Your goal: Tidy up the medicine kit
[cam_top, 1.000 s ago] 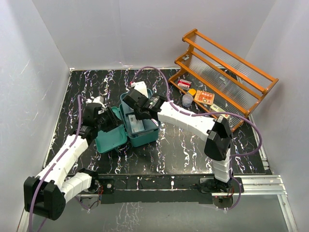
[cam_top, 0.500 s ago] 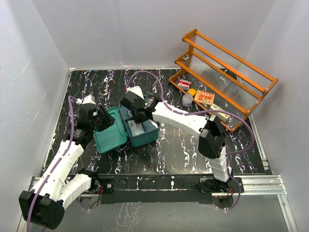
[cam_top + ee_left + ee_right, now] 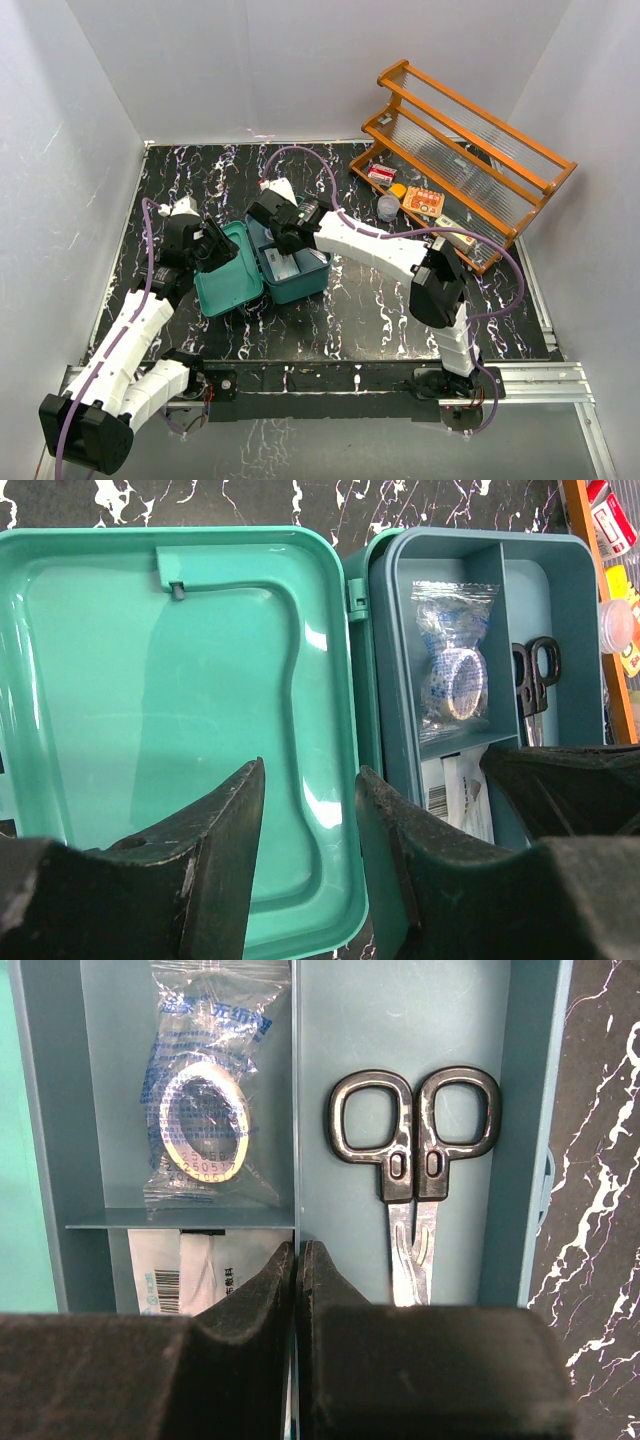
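A black tabletop veined with white sits inside plain white walls, with an orange rack at the far right corner. The medicine kit lies left of centre, its lid swung open to the left. The left gripper hovers over the lid near the hinge, fingers parted and holding nothing. The right gripper hangs over the box's inside, fingers closed on the tray's thin divider, between the bagged tape roll and the scissors.
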You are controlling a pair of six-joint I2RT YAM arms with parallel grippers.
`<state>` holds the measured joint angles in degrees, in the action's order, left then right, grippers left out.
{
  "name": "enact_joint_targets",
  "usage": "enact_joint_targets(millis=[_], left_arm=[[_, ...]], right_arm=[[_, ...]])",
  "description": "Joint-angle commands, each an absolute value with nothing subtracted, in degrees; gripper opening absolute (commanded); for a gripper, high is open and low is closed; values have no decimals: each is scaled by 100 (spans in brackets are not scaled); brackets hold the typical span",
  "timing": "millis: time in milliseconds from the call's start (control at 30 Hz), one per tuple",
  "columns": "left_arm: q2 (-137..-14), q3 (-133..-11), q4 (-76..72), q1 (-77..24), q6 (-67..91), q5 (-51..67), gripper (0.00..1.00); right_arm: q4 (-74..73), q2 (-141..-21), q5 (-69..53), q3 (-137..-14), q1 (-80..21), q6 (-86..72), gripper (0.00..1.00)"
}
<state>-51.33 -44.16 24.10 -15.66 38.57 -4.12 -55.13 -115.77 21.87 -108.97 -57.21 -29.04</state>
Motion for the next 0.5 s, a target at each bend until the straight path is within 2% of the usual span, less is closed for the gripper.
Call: enact_joint_targets(millis=[0,467], left_arm=[[-5115,-4518,2474,-1565,3797,-492,41],[-5122,-4553,2540,-1566,3747,-525,42]], right_arm=[[-5141,-11705,2487,-11182,-5722,-2821,0],[-4396,-11471,2451,-10492,-5630,-3104,0]])
